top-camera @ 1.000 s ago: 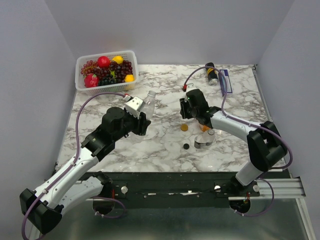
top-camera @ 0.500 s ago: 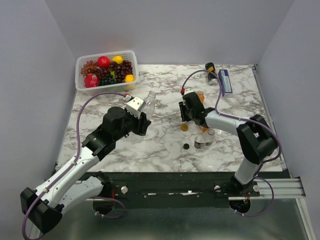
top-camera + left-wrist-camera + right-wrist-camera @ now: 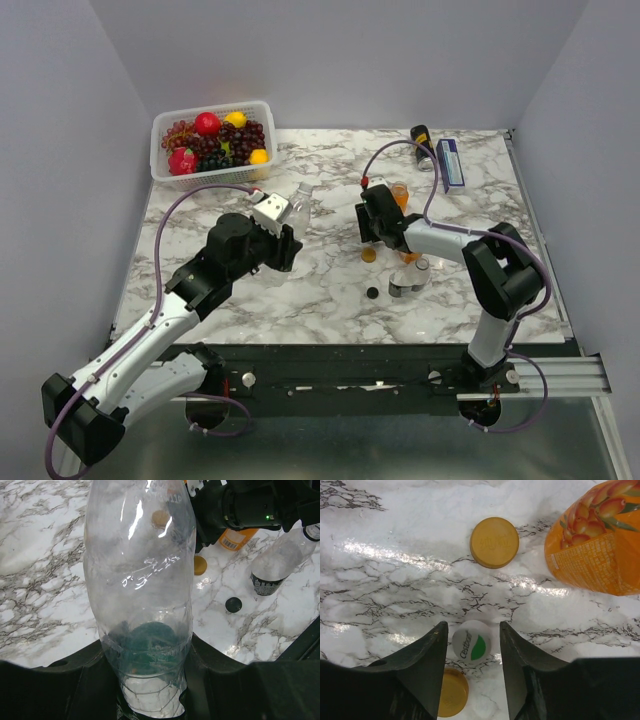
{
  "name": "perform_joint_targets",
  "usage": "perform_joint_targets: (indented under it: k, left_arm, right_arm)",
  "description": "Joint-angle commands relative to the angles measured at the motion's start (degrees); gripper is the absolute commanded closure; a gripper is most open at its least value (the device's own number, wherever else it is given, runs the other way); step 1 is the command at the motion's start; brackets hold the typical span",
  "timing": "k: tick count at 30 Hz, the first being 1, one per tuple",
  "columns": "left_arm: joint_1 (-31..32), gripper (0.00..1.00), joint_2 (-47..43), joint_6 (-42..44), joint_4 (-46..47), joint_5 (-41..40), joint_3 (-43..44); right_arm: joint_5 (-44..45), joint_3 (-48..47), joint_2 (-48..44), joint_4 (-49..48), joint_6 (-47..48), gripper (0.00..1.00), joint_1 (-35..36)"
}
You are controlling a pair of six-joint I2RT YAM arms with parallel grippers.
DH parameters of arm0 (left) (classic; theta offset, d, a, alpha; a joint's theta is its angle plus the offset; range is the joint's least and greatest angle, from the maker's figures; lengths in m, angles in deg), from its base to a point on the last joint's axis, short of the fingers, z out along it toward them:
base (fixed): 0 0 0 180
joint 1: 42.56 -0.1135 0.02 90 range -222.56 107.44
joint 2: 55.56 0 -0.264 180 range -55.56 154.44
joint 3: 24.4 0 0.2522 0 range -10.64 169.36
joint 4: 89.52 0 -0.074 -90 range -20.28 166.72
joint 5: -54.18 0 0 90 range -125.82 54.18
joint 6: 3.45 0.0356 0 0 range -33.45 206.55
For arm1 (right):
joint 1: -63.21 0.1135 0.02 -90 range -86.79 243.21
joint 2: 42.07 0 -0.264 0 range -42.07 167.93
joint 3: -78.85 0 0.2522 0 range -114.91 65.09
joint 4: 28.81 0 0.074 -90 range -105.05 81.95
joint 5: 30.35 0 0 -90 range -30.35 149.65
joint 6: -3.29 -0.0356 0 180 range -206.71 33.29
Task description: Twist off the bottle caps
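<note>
Judging from the right wrist view, the right pincer (image 3: 473,629) is held open low over the surface (image 3: 380,590). A white and green cap (image 3: 471,641) lies between its jaws with a thin gap on each side. The cap is therefore not gripped and appears to lie loose on the marble. If the jaws were lifted or swung carelessly, it could be clipped and sent rolling. An orange cap (image 3: 453,699) lies just behind one jaw, partly hidden beneath it, and could be dragged along in the same way. A second orange cap (image 3: 494,542) is seen ahead of the jaws, apart from them. An orange juice bottle (image 3: 592,540) sits ahead and to one side, near enough to be knocked by a wide sweep.

The left pincer (image 3: 150,655) is closed on the lower part of a clear bottle (image 3: 140,570), which is held tilted with its neck pointing away from the pincer. The thin, glossy wall looks creased and soft, so it could be crushed, or twisted round in the grip, once a turning force is applied. Whether its neck is capped cannot be told. Beyond it, a dark cap (image 3: 233,604) lies loose on the marble near another clear bottle (image 3: 280,560).
</note>
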Motion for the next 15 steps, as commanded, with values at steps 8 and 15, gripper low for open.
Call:
perform_joint_targets:
  k: [8, 15]
  left_arm:
    - [-0.08, 0.61, 0.49, 0.89, 0.24, 0.59, 0.45]
    - [0.0, 0.61, 0.23, 1.33, 0.59, 1.55, 0.27]
  right_arm:
    - [1.18, -1.81, 0.89, -0.81, -1.3, 0.39, -0.38]
    - [-4.09, 0.47, -7.88, -0.63, -1.3, 0.34, -0.38]
